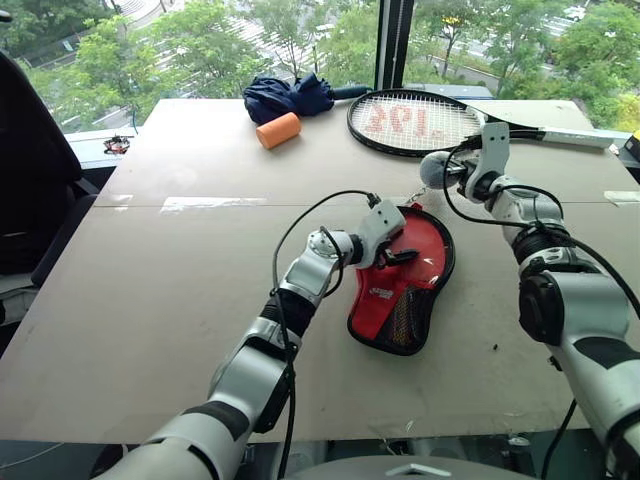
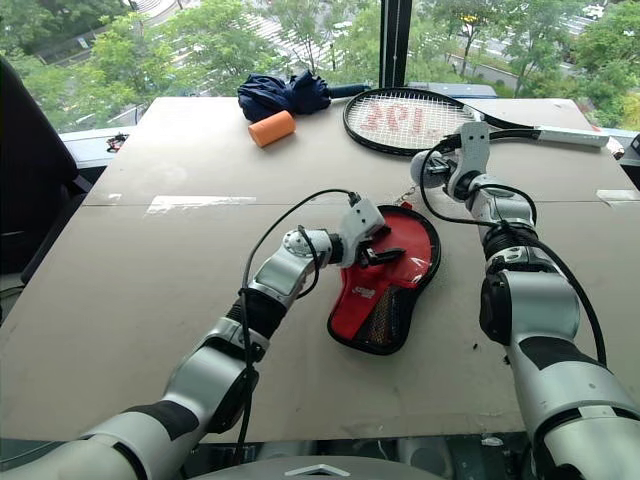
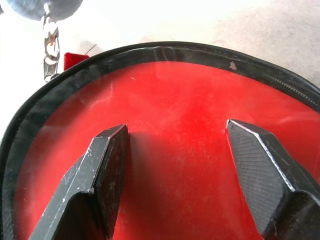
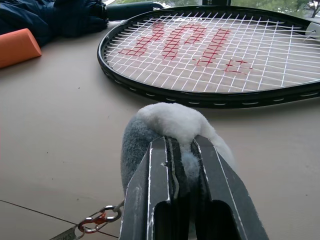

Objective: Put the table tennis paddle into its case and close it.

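Lying on the surface (image 1: 180,300) just in front of the tennis racket (image 1: 415,122), the case (image 1: 400,300) holds the paddle (image 3: 190,130); left fingers (image 3: 107,165) spread over it, right fingers (image 4: 210,175) clamp its fish charm (image 4: 165,127).

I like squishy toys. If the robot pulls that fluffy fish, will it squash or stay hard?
Probably it squashes: the fish bulges out around the shut right gripper. It looks light and fluffy, so unlikely to slip. It hangs by a clip from the case, so a pull may drag that along.
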`<state>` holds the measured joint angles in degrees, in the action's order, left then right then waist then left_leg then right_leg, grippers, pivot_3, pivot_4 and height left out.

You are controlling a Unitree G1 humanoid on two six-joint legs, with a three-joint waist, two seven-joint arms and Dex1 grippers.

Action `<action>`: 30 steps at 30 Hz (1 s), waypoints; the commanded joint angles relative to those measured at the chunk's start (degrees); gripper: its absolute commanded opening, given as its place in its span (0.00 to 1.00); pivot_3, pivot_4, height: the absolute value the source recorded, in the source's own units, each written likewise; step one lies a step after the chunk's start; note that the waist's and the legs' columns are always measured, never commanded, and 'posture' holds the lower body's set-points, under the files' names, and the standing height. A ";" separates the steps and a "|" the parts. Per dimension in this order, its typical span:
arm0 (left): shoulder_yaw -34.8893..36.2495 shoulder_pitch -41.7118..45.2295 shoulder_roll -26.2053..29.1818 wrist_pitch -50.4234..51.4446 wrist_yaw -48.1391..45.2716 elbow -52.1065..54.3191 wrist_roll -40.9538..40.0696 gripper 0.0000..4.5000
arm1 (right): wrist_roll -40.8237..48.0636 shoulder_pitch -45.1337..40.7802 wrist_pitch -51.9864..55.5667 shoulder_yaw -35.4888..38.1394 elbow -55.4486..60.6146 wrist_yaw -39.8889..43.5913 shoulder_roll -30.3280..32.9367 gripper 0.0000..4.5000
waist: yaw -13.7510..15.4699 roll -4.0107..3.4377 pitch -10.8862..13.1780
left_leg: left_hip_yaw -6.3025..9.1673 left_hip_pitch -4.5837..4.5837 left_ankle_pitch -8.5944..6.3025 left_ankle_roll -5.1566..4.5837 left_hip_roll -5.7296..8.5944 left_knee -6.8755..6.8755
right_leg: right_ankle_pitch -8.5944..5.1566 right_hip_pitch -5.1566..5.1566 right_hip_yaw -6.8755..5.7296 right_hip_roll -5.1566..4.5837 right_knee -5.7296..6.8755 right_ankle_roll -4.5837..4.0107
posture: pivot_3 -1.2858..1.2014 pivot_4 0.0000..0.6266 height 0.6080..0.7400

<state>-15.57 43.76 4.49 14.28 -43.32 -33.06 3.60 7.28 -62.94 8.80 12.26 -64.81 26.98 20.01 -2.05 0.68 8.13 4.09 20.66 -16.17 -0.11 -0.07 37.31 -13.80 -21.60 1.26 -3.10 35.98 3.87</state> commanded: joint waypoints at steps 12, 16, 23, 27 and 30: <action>-1.35 -2.40 0.51 2.58 3.69 -7.30 1.91 0.70 | 5.49 22.77 18.89 3.39 45.47 -5.05 6.96 0.00 | 0.20 -0.42 -0.43 | -0.09 -0.03 0.00 -0.01 0.02 0.04 | 0.01 0.03 0.01 0.01 0.02 0.03 | 0.52 0.24 1.00; -1.18 -2.37 0.51 2.60 4.12 -7.53 1.82 0.70 | 8.02 28.35 24.85 3.94 55.06 -3.39 9.09 0.00 | 0.38 -0.41 -0.47 | -0.06 -0.01 0.00 -0.01 0.02 0.04 | 0.01 0.04 -0.02 0.02 0.00 0.03 | 0.52 0.24 1.00; -1.16 -2.50 0.44 2.57 4.53 -7.45 1.62 0.70 | 16.30 40.01 39.26 3.22 73.03 3.11 14.88 0.00 | 0.78 -0.37 -0.53 | -0.06 -0.02 -0.01 -0.02 0.01 0.04 | 0.00 0.05 -0.02 0.05 -0.03 0.04 | 0.52 0.24 1.00; -1.05 -2.00 0.33 2.16 4.84 -8.05 1.56 0.70 | 24.43 49.39 49.03 4.13 85.42 8.21 19.33 0.00 | 1.27 -0.27 -0.63 | 0.00 -0.01 -0.01 -0.02 -0.01 0.04 | -0.02 0.07 -0.05 0.09 -0.07 0.04 | 0.52 0.24 1.00; -0.92 -1.54 0.20 1.84 4.97 -8.62 1.49 0.70 | 28.97 53.71 52.62 5.46 90.42 10.32 21.54 0.00 | 1.36 -0.22 -0.66 | 0.03 0.01 -0.01 -0.02 -0.02 0.05 | -0.02 0.08 -0.09 0.10 -0.10 0.04 | 0.52 0.24 1.00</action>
<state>-15.77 44.71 3.18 13.96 -39.59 -36.35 3.12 33.35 -9.78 59.41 15.21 22.02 35.52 40.46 -0.69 0.47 7.47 4.13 20.66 -16.19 -0.14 -0.09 37.36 -13.83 -21.52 1.16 -3.00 35.88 3.91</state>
